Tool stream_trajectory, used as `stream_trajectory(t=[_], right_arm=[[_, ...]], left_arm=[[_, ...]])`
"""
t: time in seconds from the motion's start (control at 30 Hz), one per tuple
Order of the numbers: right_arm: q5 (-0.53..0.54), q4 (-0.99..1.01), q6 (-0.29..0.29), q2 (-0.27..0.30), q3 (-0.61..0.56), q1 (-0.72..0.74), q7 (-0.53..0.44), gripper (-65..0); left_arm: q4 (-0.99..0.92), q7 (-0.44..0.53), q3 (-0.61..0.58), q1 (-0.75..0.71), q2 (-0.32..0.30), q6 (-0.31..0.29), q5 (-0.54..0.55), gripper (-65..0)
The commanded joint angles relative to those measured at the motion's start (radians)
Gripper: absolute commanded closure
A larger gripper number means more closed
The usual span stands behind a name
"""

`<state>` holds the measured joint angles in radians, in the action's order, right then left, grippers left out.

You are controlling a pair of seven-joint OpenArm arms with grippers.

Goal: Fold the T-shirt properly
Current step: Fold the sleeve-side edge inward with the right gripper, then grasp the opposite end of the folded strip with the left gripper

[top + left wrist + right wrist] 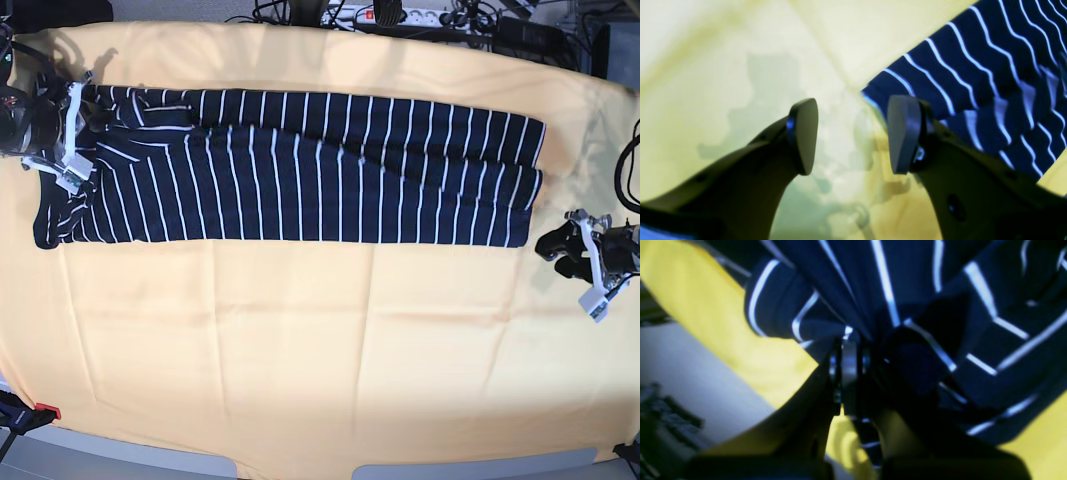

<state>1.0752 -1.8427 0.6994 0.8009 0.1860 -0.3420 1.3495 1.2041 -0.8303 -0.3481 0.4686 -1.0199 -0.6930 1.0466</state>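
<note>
The T-shirt [300,170], dark navy with thin white stripes, lies as a long folded band across the far part of the yellow-covered table. My right gripper [85,125] is at its left end in the base view. In the right wrist view that gripper [850,353] is shut on bunched fabric of the T-shirt [907,290]. My left gripper [553,250] hovers just off the shirt's right lower corner. Seen from the left wrist, the left gripper [853,135] stands open with nothing between its pads, the T-shirt's [990,83] edge right behind one fingertip [903,133].
A yellow cloth [320,350] covers the whole table. Cables and a power strip [400,15] run along the far edge. A red clamp [45,410] sits at the near left corner. Cables [630,170] also hang at the right edge.
</note>
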Motion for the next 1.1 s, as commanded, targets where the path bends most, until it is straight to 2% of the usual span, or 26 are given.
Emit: stream_trajectory(t=[0.0,0.13,0.23,0.3,0.43,0.53,0.57,0.63,0.7,0.77,0.83,0.9,1.0,1.07], right_arm=[[-0.010,-0.011,-0.001,0.025,0.011,0.006,-0.004,0.0],[0.040,-0.012,-0.001,0.026,0.011,0.007,-0.003,-1.6],[0.099,-0.017,-0.001,0.031,0.011,0.007,-0.001,-21.5],[0.155,-0.038,-0.001,0.044,0.011,0.007,0.027,-30.4],[0.278,-0.148,-0.001,0.089,0.032,0.009,0.047,-31.1],[0.310,-0.238,-0.001,0.098,0.108,0.009,0.047,-31.1],[0.315,-0.254,-0.001,0.096,0.140,0.009,0.044,-31.1],[0.311,-0.258,-0.001,0.083,0.194,0.009,-0.038,-31.1],[0.270,-0.254,-0.001,0.033,0.231,0.009,-0.117,-31.1],[0.212,-0.243,-0.001,-0.048,0.248,0.009,-0.198,-31.1],[0.150,-0.212,-0.001,-0.139,0.247,0.009,-0.250,-31.0],[0.079,-0.163,-0.001,-0.217,0.247,0.009,-0.291,-30.6],[-0.063,-0.076,-0.001,-0.286,0.247,0.010,-0.349,-22.8],[-0.126,-0.017,-0.001,-0.319,0.247,0.009,-0.389,-13.8]], left_arm=[[0.008,0.018,0.023,0.026,-0.031,-0.005,0.013,-34.7],[0.008,0.018,0.044,0.025,-0.048,-0.005,0.021,-34.7],[0.008,0.018,0.044,0.025,-0.066,-0.005,0.040,-34.7],[0.008,0.018,0.044,0.026,-0.078,-0.005,0.039,-34.7],[0.008,0.020,0.044,0.031,-0.107,-0.005,0.039,-34.7],[0.008,0.022,0.069,0.031,-0.128,-0.005,0.051,-34.7],[0.008,0.022,0.089,0.030,-0.131,0.011,0.063,-34.7],[0.005,0.021,0.147,0.030,-0.132,0.068,0.089,-34.7],[-0.014,0.013,0.222,0.027,-0.129,0.089,0.134,-34.7],[-0.053,-0.026,0.294,0.024,-0.126,0.087,0.195,-34.7],[-0.101,-0.108,0.349,0.025,-0.127,0.086,0.296,-34.7],[-0.150,-0.197,0.386,0.024,-0.126,0.057,0.395,-34.7],[-0.229,-0.233,0.410,0.024,-0.127,0.035,0.437,-34.7],[-0.291,-0.234,0.410,0.023,-0.127,0.035,0.437,-34.7]])
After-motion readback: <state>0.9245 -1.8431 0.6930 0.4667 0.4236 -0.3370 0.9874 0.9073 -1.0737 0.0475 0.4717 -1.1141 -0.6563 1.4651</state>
